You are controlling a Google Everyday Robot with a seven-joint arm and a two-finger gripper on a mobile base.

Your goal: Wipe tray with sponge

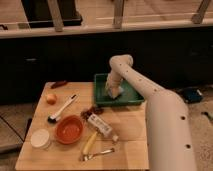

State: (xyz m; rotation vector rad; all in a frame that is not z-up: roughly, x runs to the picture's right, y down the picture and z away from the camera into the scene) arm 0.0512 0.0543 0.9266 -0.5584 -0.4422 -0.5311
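Gripper (112,90): sat low in the tray's left half, arm bent down over it; whether it was clamped or loose I could not tell. Sponge (117,93): pale block at the gripper's tip, on the tray floor. Tray (132,95): dark green, at the far edge of the wooden table (131,134). Nearer items I logged: white bottle (101,127) lying flat, orange bowl (69,129), yellow-handled utensil (90,142), metal utensil (97,153), white-handled dish brush (63,108), white cup (40,138), orange fruit (51,98) near the left edge.
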